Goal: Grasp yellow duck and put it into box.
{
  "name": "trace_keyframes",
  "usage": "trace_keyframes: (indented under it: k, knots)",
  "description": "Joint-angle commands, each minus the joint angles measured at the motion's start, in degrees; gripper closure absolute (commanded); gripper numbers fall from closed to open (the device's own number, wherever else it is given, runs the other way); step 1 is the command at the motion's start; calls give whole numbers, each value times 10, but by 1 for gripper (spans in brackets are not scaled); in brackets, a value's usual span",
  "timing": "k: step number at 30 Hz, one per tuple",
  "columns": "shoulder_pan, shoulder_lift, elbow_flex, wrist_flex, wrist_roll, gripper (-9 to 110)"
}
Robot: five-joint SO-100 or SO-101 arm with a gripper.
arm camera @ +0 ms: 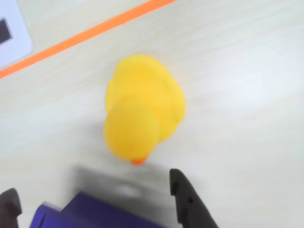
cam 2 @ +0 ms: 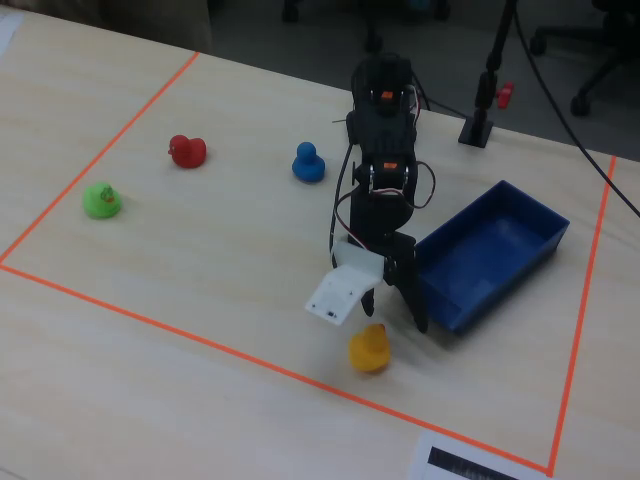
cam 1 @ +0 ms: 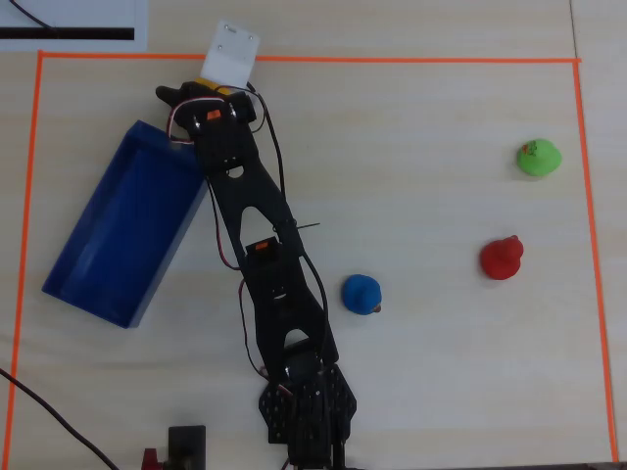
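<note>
The yellow duck [arm camera: 142, 109] sits on the pale table, its orange beak pointing toward me in the wrist view. It is beyond my fingertips, not between them. My gripper [arm camera: 92, 185] is open, with one dark finger [arm camera: 187, 199] at the right and the other at the lower left. In the fixed view the gripper [cam 2: 393, 312] hangs just above and behind the duck [cam 2: 369, 347]. From overhead only a yellow sliver of the duck [cam 1: 211, 86] shows under the gripper [cam 1: 196, 93]. The dark-blue box [cam 1: 127, 220] lies beside the arm, and its corner [arm camera: 95, 213] shows under the jaws.
A green duck [cam 1: 538, 157], a red duck [cam 1: 502, 258] and a blue duck [cam 1: 361, 293] sit to the right of the arm overhead. Orange tape [cam 1: 294, 59] frames the work area and runs just past the yellow duck. A white sheet [cam 1: 69, 24] lies outside it.
</note>
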Motion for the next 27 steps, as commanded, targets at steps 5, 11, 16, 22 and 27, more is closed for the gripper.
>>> trace_keyframes:
  k: [5, 11, 16, 22, 27]
  knots:
    - [22, -23, -47, -42, -39, 61]
    - [31, -57, -98, -59, -54, 61]
    - [42, -73, -102, -76, -63, 62]
    - [46, -85, -98, -88, -55, 72]
    - [44, -94, -97, -98, -33, 102]
